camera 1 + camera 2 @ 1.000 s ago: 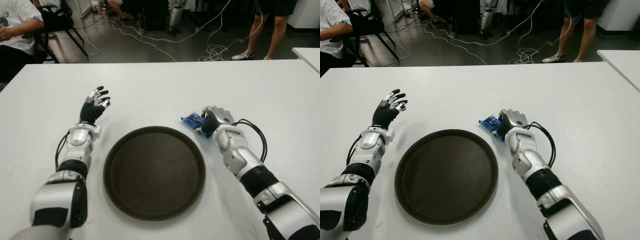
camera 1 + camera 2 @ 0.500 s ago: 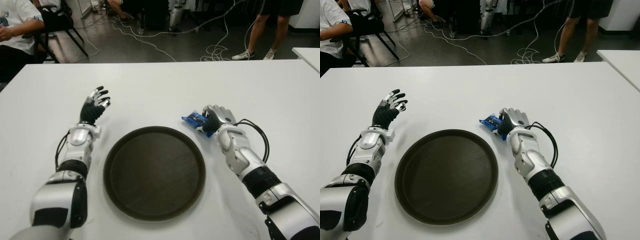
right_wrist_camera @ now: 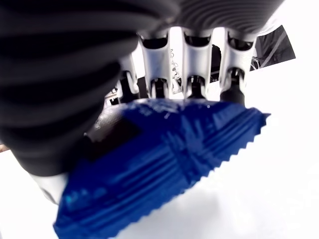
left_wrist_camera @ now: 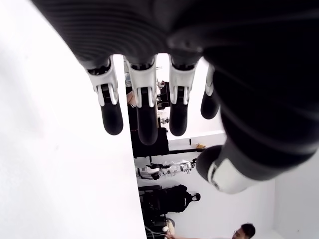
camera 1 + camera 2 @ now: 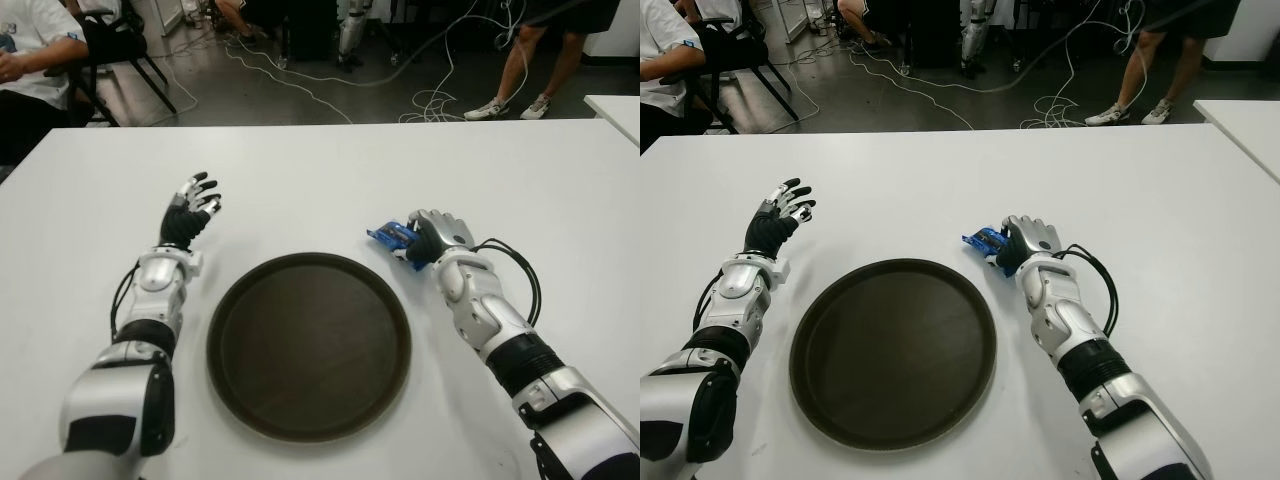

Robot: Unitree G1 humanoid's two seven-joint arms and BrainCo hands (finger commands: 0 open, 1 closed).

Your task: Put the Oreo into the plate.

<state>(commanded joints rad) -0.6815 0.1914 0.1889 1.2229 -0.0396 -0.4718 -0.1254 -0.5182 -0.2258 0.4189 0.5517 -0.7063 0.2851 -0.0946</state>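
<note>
The Oreo (image 5: 390, 236) is a small blue wrapped pack, held in my right hand (image 5: 424, 238) just beyond the plate's far right rim. In the right wrist view the fingers (image 3: 192, 64) curl over the blue wrapper (image 3: 164, 164), which sits just above the white table. The plate (image 5: 309, 343) is a round dark brown tray lying in the middle of the table, with nothing in it. My left hand (image 5: 190, 212) shows to the left of the plate, fingers spread and holding nothing.
The white table (image 5: 320, 170) stretches wide beyond the plate. A second white table corner (image 5: 615, 108) shows at the far right. Beyond the table edge are floor cables (image 5: 440, 100), a seated person (image 5: 25, 60) at left and a standing person's legs (image 5: 525, 70).
My right hand with the Oreo has shifted slightly right and away from me, and the pack looks lifted a little. The left hand has not moved.
</note>
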